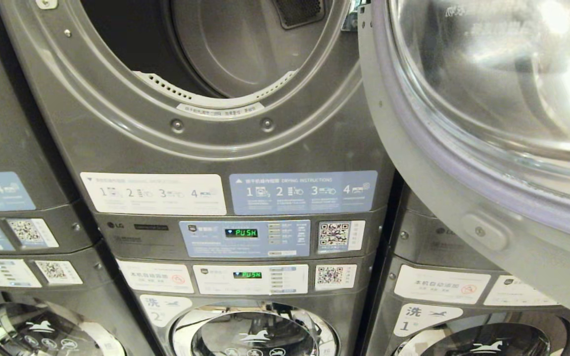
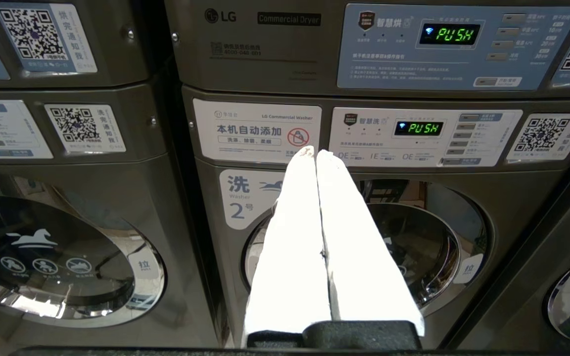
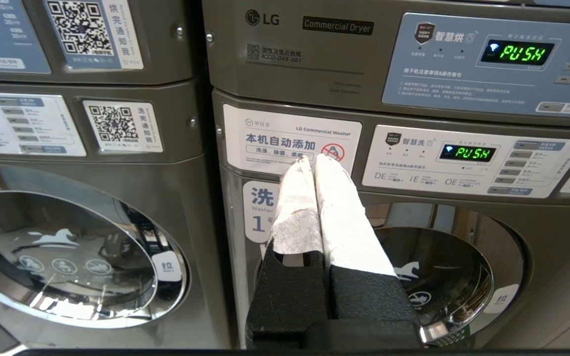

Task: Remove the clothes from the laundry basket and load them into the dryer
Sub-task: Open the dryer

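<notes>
The dryer of the tower marked 2 fills the upper middle of the head view with its round opening uncovered and the bare grey drum visible inside; its glass door is swung out to the right of that opening, close to the camera. Directly below the opening sit a white instruction label and a blue drying-instruction label, and below these the dryer control panel shows "PUSH" in green. Beneath that panel lies the washer marked 2, door closed, with a white horse logo on its glass. The left end effector has its two white-wrapped fingers pressed together, empty, and is aimed at the front of washer 2, below the dryer. The right end effector likewise has its fingers together and empty, and is aimed at the neighbouring washer marked 1, under the tower to the right of the dryer. No clothes or laundry basket appear in any view.
</notes>
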### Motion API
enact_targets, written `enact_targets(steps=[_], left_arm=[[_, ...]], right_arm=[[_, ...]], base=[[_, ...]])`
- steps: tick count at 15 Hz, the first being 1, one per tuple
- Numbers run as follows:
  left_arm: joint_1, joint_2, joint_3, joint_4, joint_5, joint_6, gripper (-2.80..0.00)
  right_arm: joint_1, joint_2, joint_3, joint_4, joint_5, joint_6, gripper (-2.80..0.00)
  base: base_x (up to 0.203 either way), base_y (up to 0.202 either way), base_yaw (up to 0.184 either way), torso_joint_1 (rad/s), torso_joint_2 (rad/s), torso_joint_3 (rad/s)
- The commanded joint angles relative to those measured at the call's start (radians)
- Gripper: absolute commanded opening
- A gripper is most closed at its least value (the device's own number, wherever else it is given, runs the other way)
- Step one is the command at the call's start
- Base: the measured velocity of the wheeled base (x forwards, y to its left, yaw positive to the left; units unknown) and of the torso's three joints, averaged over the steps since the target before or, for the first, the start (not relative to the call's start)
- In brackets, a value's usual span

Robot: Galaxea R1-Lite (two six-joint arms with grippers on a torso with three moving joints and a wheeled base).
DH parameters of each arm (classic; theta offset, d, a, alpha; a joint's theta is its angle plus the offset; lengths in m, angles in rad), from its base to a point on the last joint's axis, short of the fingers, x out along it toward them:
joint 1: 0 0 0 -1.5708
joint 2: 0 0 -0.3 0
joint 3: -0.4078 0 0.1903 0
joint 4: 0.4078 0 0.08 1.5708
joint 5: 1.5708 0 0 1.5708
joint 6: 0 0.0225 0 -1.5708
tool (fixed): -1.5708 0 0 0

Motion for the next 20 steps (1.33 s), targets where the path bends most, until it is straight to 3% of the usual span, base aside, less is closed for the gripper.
enact_targets(steps=[1, 10, 20], left_arm=[[0.0, 0.0, 0.0, 0.0, 0.0, 0.0, -2.8], [0.0, 0.0, 0.0, 0.0, 0.0, 0.001, -2.8], [0.001, 0.0, 0.0, 0.0, 0.0, 0.001, -2.8]], right_arm=[[0.0, 0.0, -0.001, -0.001, 0.0, -0.001, -2.8], [0.0, 0.0, -0.002, 0.001, -0.001, 0.007, -2.8], [0.0, 0.0, -0.001, -0.001, -0.005, 0.03, -2.8]], base=[[0.0, 0.0, 0.0, 0.0, 0.0, 0.0], [-0.012, 0.0, 0.0, 0.002, 0.0, 0.0], [-0.193, 0.0, 0.001, 0.001, 0.0, 0.001]])
